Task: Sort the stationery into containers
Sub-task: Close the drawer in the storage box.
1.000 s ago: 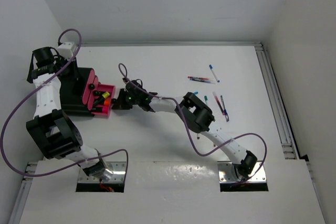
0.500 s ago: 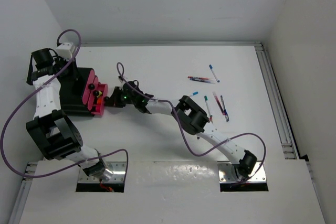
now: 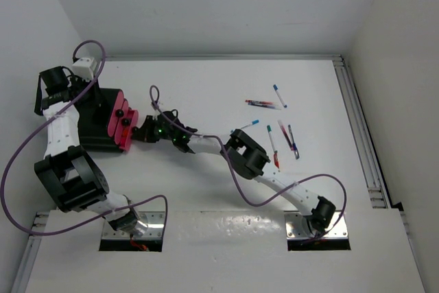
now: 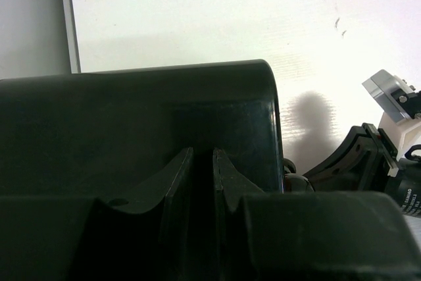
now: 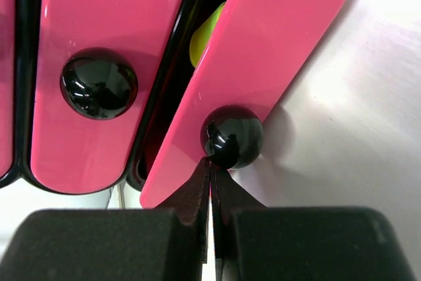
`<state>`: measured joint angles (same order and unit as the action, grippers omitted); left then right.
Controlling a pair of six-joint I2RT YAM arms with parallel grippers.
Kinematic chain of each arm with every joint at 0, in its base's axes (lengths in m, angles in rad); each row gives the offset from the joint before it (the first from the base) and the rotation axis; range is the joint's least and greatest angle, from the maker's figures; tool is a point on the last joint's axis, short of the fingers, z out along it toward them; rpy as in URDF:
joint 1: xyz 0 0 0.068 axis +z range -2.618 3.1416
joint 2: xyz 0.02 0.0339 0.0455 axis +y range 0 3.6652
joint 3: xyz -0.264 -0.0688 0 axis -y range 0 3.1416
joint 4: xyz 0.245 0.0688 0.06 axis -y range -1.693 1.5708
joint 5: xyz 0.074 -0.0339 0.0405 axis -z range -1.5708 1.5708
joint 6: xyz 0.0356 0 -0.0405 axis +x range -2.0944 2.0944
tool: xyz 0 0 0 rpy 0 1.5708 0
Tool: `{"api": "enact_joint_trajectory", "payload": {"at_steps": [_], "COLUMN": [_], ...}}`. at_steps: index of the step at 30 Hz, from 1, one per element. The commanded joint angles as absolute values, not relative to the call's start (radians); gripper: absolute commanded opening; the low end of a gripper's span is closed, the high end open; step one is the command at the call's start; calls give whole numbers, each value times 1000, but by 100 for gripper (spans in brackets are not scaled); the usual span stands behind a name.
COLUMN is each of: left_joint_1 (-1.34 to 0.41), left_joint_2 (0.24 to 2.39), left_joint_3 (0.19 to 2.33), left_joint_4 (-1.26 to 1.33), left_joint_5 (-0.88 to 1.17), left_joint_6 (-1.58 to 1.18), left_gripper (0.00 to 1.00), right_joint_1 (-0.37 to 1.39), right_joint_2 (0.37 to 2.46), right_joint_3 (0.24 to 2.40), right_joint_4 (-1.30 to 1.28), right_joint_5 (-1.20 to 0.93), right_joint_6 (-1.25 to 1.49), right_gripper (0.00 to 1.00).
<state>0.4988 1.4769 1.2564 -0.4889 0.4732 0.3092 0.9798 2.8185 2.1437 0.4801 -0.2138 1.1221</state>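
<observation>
**Two pincers at the containers, pens not yet sorted**

Right pincer (image 5: 212, 162): jaws fully closed, nothing between them. The tips press against a black knob (image 5: 231, 137) on a slanted pink panel (image 5: 283, 44). A second pink panel (image 5: 92, 11) with its own knob sits just beside it. A dark slit runs between the two, and a yellow highlighter (image 5: 205, 34) shows inside it. From overhead, both panels are fronts of separate pink drawers (image 3: 122, 128), which slide into the black box (image 3: 92, 125).

Left pincer (image 4: 200, 162): jaws narrow, with a thin dark gap. It sits at the black box. Everything there is black on black, so I cannot tell whether it pinches a wall or only hovers close.

Step, judged: finishing the highlighter container. The closed tips are pushing the drawer shut. Pens (image 3: 273, 143) lie scattered on the white counter (image 3: 206, 80), well apart from the drawers, on the right arm's side.

Next move, judged:
- Keep pushing the knob until the drawer is shut, then back the tips off, open the jaws and travel to the pens.
- The pens are thin and lie flat, so they need a low pinch across the barrel.
- Some lie touching, so a lone one comes first, e.g. the blue-capped pen (image 3: 279, 95).
</observation>
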Motion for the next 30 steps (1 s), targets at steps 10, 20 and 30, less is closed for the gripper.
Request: {"api": "enact_joint_trajectory", "payload": {"at_steps": [10,20,30], "left_joint_1": [508,511,511], "left_joint_2": [1546,1551,1568], "left_joint_3": [1166,1141,1146], "left_joint_4": [-707,-693,-683], "left_joint_5": [451,460,471], "left_joint_6": [302,296,299], "left_gripper": [25,25,25], "right_joint_1": [1011,1034,1031], "right_joint_2": [2842,2847,2795], "right_joint_3": [2238,2215,2158], "right_joint_4": [655,681,756], "right_joint_5": [-135,-95,-135], "right_joint_6": [1032,1002,962], "right_gripper": [0,0,0]}}
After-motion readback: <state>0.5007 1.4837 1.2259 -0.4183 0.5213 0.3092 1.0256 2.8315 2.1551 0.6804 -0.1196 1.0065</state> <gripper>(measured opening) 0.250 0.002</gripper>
